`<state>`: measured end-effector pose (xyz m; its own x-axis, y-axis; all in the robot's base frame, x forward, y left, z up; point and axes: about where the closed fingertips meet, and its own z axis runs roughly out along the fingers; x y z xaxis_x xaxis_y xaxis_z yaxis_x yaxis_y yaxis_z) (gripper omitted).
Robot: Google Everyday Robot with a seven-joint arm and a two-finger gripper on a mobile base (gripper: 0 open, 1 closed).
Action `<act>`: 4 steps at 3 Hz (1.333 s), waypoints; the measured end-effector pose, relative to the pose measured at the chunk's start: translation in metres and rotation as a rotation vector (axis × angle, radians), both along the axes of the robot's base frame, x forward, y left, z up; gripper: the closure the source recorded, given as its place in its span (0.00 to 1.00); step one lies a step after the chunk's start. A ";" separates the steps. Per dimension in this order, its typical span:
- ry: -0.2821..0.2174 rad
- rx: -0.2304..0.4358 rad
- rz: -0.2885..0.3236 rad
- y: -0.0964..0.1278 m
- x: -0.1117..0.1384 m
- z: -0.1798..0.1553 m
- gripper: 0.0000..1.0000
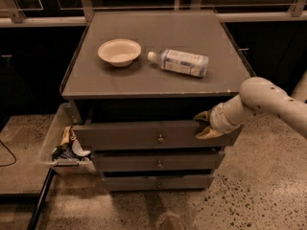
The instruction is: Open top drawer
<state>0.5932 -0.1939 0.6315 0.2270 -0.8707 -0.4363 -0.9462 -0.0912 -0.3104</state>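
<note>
The top drawer (129,135) is the widest grey front, with a small round metal knob (160,139) at its centre. It stands slightly out from the cabinet, with a dark gap above it. My gripper (204,125), on a white arm coming in from the right, sits against the right end of the drawer front at its top edge, well to the right of the knob. The drawer's interior is hidden.
Two narrower grey drawers (158,163) sit below. On the cabinet top (192,87) are a cream bowl (119,51) and a plastic bottle (180,62) lying on its side. A clear bin (53,138) of clutter hangs at the cabinet's left side. The floor is speckled.
</note>
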 end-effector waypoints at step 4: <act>0.026 0.006 -0.004 0.001 0.004 0.001 0.39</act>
<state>0.5972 -0.1925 0.6328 0.2115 -0.8688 -0.4478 -0.9545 -0.0851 -0.2858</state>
